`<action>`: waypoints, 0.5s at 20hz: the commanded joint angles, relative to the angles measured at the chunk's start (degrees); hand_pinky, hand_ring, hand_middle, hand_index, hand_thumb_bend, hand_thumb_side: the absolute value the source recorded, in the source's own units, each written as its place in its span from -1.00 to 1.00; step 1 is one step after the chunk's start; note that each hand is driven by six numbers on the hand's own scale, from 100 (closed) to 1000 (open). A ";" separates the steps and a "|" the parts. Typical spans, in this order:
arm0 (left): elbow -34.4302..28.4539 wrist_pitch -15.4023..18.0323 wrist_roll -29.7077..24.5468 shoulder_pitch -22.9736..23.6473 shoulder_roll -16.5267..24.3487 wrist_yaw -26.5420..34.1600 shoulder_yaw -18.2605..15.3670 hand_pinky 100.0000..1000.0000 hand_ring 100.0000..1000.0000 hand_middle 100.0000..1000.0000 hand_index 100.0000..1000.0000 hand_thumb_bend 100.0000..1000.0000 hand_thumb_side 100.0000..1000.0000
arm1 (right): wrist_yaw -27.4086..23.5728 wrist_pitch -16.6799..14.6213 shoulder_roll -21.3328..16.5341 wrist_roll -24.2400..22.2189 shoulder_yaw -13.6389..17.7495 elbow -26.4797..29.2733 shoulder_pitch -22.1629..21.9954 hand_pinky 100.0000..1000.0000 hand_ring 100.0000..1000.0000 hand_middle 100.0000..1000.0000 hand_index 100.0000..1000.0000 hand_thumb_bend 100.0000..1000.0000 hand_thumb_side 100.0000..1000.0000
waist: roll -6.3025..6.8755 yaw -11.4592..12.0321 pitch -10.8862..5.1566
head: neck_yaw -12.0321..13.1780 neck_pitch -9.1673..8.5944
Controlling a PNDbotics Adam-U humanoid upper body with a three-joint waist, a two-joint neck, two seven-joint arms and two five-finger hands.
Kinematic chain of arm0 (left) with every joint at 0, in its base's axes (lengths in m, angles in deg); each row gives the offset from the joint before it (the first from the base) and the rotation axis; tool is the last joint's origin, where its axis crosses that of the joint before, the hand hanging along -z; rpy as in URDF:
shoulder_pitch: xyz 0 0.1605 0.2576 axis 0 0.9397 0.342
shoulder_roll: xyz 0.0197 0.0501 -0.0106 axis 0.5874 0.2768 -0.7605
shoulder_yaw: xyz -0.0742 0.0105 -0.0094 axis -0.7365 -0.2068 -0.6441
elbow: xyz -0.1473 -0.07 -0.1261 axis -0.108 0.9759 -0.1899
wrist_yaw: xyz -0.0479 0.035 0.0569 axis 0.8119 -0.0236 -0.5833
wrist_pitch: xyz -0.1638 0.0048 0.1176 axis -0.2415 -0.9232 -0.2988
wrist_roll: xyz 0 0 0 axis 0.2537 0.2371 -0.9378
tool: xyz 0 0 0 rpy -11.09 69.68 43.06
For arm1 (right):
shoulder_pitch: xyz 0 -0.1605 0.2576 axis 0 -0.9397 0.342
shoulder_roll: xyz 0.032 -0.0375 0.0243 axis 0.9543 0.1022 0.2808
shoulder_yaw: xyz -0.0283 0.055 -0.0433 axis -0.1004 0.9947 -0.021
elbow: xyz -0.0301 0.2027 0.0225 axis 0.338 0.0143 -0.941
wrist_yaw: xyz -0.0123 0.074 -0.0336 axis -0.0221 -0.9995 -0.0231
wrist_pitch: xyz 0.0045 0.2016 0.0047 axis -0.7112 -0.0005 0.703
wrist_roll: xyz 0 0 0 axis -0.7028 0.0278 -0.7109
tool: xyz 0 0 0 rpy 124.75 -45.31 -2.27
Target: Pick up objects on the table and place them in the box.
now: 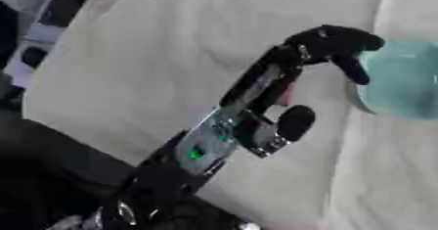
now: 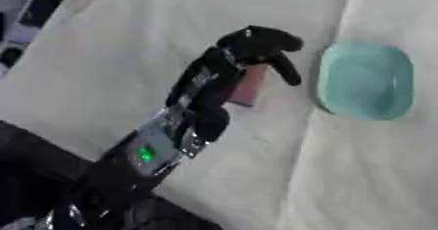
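Fingers (image 2: 287, 72) of left hand (image 2: 256, 45) curl, apparently above pink object (image 2: 249, 88), clearer in right eye view.

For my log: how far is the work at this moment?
Nothing looks done: the teal oval box shows nothing inside. In hand: the left hand has its fingers curled over a flat pink object on the cream tablecloth. Left: lifting it into the box.
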 commanded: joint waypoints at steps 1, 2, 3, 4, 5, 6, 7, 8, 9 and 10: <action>-0.87 0.00 0.08 -0.64 -0.13 0.48 -0.17 0.03 0.18 0.53 0.77 -0.90 0.67 | -0.69 0.21 -0.37 -0.32 0.63 0.77 0.08 -0.76 -0.37 0.24 0.65 -1.00 0.59 | -0.14 -0.15 -0.89 | 0.20 -0.24; -0.87 0.00 0.07 -0.65 -0.13 0.52 -0.17 0.03 0.18 0.53 0.77 -0.90 0.67 | -0.77 0.27 -0.36 -0.34 0.69 0.77 0.02 -0.76 -0.37 0.24 0.65 -1.00 0.59 | -0.13 -0.17 -0.90 | 0.06 -0.35; -0.87 -0.02 0.04 -0.63 -0.15 0.55 -0.16 0.03 0.18 0.53 0.77 -0.90 0.67 | -0.81 0.29 -0.37 -0.34 0.75 0.77 -0.01 -0.76 -0.37 0.24 0.65 -1.00 0.59 | -0.12 -0.22 -0.92 | -0.31 -0.82; -0.87 -0.05 0.01 -0.60 -0.19 0.57 -0.15 0.03 0.18 0.53 0.77 -0.90 0.67 | -0.82 0.31 -0.37 -0.34 0.80 0.77 -0.05 -0.76 -0.37 0.24 0.65 -1.00 0.58 | -0.10 -0.27 -0.95 | -0.68 -1.27; -0.87 -0.09 -0.01 -0.54 -0.23 0.59 -0.16 0.03 0.18 0.53 0.77 -0.90 0.67 | -0.78 0.32 -0.38 -0.34 0.86 0.77 -0.09 -0.76 -0.37 0.24 0.64 -1.00 0.58 | -0.08 -0.36 -0.99 | -1.34 -2.03; -0.87 -0.13 -0.02 -0.50 -0.26 0.61 -0.18 0.03 0.18 0.53 0.77 -0.90 0.67 | -0.72 0.33 -0.37 -0.32 0.90 0.77 -0.13 -0.76 -0.37 0.24 0.64 -1.00 0.58 | -0.07 -0.46 -1.03 | -1.93 -2.65; -0.87 -0.19 -0.01 -0.44 -0.29 0.63 -0.21 0.03 0.18 0.54 0.77 -0.89 0.67 | -0.62 0.35 -0.36 -0.30 0.97 0.77 -0.18 -0.76 -0.37 0.24 0.64 -1.00 0.58 | -0.07 -0.60 -1.08 | -2.90 -3.45; -0.87 -0.26 -0.01 -0.39 -0.30 0.65 -0.22 0.03 0.18 0.54 0.77 -0.90 0.67 | -0.51 0.37 -0.33 -0.28 0.98 0.77 -0.22 -0.76 -0.37 0.24 0.64 -1.00 0.58 | -0.08 -0.74 -1.13 | -3.78 -4.00; -0.87 -0.32 -0.03 -0.37 -0.29 0.66 -0.22 0.03 0.18 0.54 0.77 -0.90 0.67 | -0.46 0.40 -0.31 -0.26 0.99 0.77 -0.28 -0.76 -0.37 0.23 0.64 -1.00 0.58 | -0.10 -0.89 -1.18 | -4.85 -4.38; -0.87 -0.35 -0.04 -0.36 -0.26 0.67 -0.22 0.03 0.18 0.54 0.77 -0.90 0.67 | -0.43 0.43 -0.30 -0.25 1.00 0.77 -0.33 -0.76 -0.37 0.23 0.64 -1.00 0.58 | -0.11 -1.01 -1.22 | -5.49 -4.57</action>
